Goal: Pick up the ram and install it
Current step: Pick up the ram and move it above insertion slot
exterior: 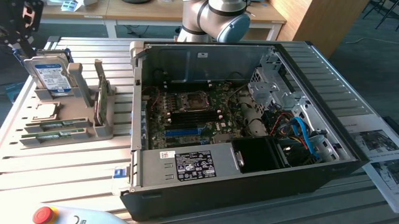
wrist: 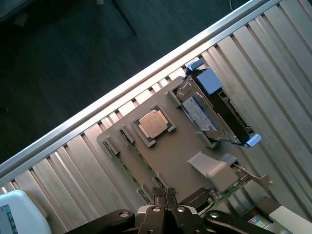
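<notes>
Ram [exterior: 59, 124] lying in grey holder [exterior: 101, 130]; jaws closed, empty, above holder.

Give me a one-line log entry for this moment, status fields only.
end effector: shut, empty, over holder | ram: lying in holder, not yet picked up | computer case: open, side up

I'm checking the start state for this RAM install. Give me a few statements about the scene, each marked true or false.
1. The gripper is shut and empty. True.
2. The ram is seated in the motherboard. False: it lies in the gray holder beside the case.
3. The hard drive stands upright in the holder. True.
4. The computer case has its side panel on. False: it is open, with the motherboard exposed.
</notes>
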Motion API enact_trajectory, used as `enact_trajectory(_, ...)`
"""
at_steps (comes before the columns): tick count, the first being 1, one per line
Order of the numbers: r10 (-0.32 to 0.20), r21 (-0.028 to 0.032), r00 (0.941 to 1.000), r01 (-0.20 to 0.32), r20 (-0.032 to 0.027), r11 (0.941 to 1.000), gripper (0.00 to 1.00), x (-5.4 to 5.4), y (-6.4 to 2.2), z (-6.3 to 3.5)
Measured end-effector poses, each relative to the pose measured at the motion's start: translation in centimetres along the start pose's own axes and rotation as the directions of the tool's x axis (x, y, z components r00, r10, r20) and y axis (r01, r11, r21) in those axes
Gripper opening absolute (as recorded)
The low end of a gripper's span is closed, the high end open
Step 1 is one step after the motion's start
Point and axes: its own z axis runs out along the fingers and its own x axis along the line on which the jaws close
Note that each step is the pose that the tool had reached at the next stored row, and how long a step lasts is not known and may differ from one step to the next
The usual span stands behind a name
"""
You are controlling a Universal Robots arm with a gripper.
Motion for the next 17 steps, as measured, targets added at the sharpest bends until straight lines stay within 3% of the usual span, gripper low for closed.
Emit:
enact_trajectory(5,-0.084,-0.0019,0.9964,0.084,-0.0042,0.9964,0.11,0.0,0.0,0.01)
enact_trajectory(9,-0.147,-0.0035,0.9891,0.147,-0.0072,0.9892,0.11,0.0,-0.01,0.03)
enact_trajectory(13,-0.216,-0.0055,0.9764,0.216,-0.0105,0.9765,0.11,0.0,-0.01,0.05)
enact_trajectory(17,-0.285,-0.0079,0.9584,0.285,-0.0137,0.9585,0.11,-0.01,-0.03,0.08)
